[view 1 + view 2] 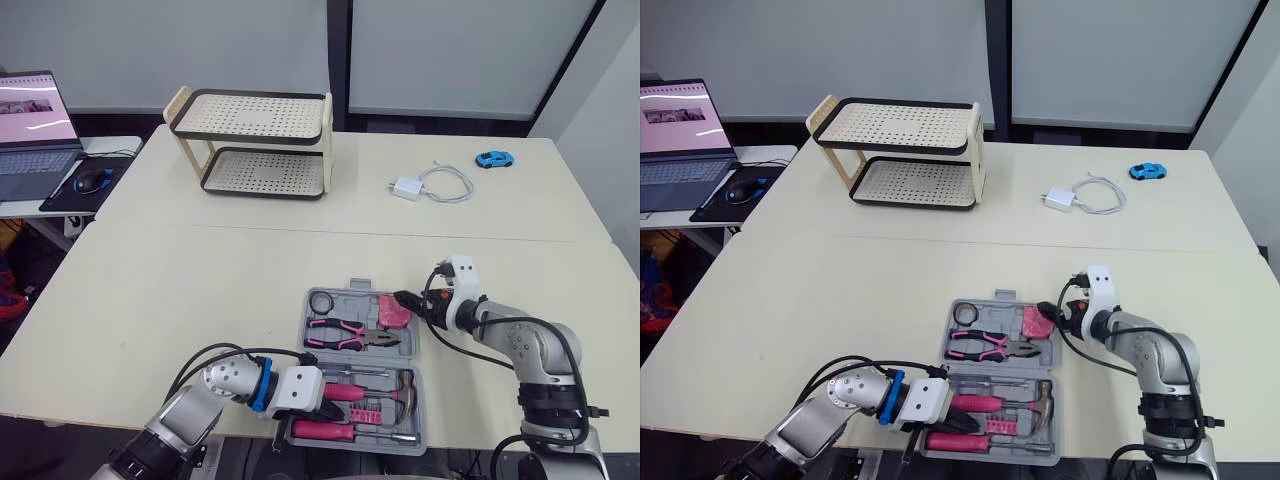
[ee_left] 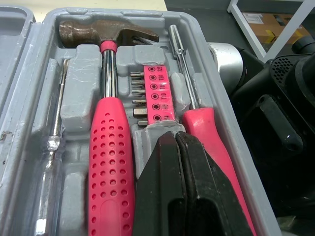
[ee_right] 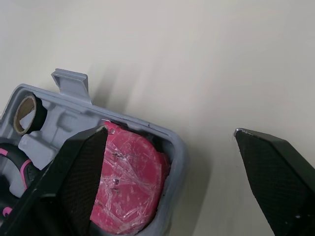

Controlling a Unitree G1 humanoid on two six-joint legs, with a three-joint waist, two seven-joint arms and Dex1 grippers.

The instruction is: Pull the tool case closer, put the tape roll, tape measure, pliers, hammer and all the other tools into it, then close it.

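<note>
The grey tool case (image 1: 362,291) lies open near the table's front edge. Its far half holds the tape roll (image 1: 321,302), the pink-handled pliers (image 1: 350,335) and the pink tape measure (image 1: 392,312). Its near half holds the hammer (image 2: 109,147), a pink screwdriver (image 2: 206,132) and a bit holder (image 2: 157,93). My left gripper (image 2: 174,135) is shut, empty, just over the bit holder's near end. My right gripper (image 3: 170,130) is open astride the case's far right corner, one finger over the tape measure (image 3: 130,182), the other over bare table.
A two-tier perforated rack (image 1: 255,140) stands at the back of the table. A white charger with cable (image 1: 430,185) and a blue toy car (image 1: 494,159) lie at the back right. A laptop (image 1: 30,120) and a mouse (image 1: 92,180) sit on a side table at the left.
</note>
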